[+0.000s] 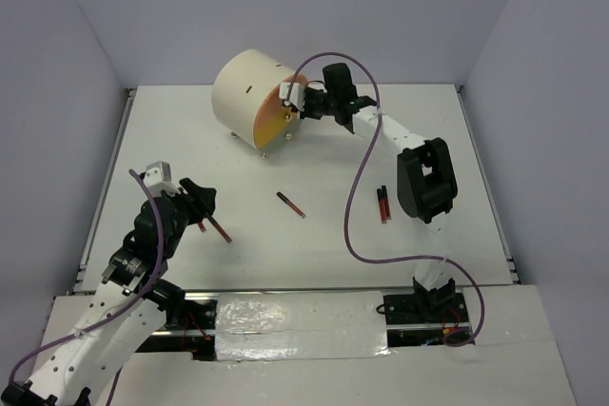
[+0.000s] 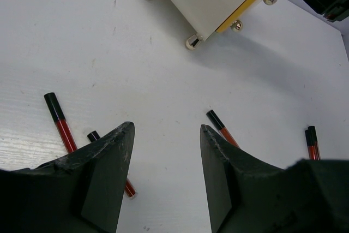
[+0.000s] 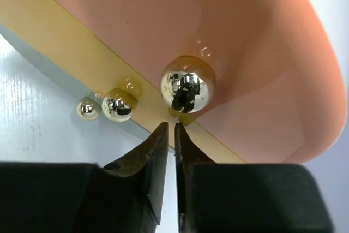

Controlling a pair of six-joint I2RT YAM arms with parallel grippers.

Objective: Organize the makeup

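Several slim black-and-red sticks lie on the white table. One stick is in the middle and a pair lies to the right. My left gripper is open and empty, hovering over two sticks. In the left wrist view one stick lies left of the left finger, another is partly hidden behind it, and a third is by the right finger. My right gripper is shut and empty, its tips just below a shiny ball knob. Brush and packets are out of view.
The cream cylindrical chest lies at the back centre, its orange front facing my right gripper. One smaller shiny knob sits on the yellow band. Grey walls surround the table.
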